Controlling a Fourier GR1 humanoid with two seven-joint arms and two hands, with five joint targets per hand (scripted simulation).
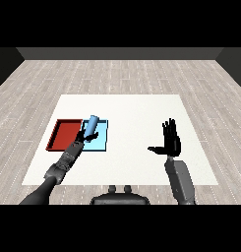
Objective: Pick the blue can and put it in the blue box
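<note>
A light blue can is tilted over the light blue tray, its top leaning away to the upper right. My left hand is curled round the can's lower end, above the tray's left part. The red tray lies right beside the blue tray, on its left. My right hand is raised over the table's right half, fingers straight and thumb spread to the left, holding nothing.
The white table stretches between the trays and my right hand. My left forearm crosses the table's front left edge. Grey plank floor surrounds the table.
</note>
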